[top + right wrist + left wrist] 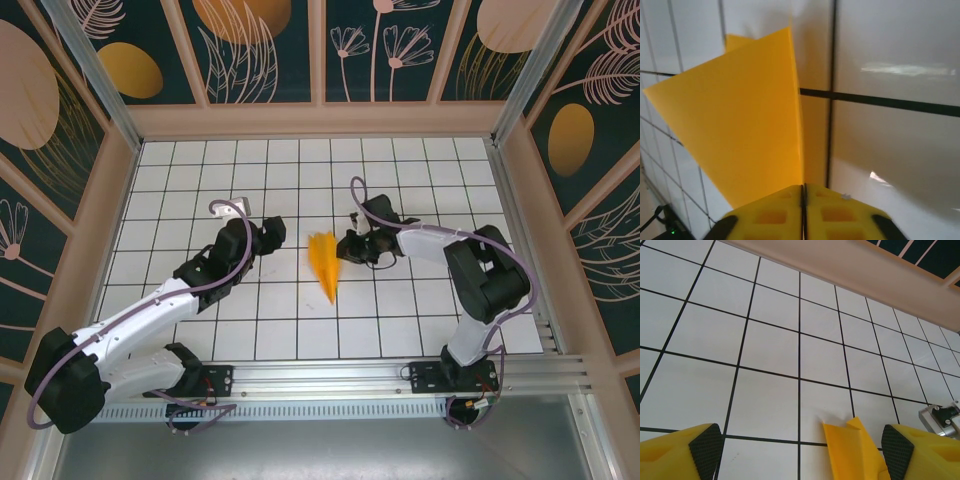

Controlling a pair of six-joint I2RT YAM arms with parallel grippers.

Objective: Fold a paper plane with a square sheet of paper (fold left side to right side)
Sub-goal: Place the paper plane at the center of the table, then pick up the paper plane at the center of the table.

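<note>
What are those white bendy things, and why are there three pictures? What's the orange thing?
Those are two robot arms, bolted to a white tiled table. Each arm ends in a gripper, a sort of hand with two yellow fingers. The big picture looks down from above. The other two come from little cameras on the wrists, so you see the fingers up close. In the middle is the orange paper, folded into a pointed shape. The right gripper is pinched shut on the paper's edge. The left gripper is wide open, holding nothing, and a corner of the paper shows between its fingers.
</note>
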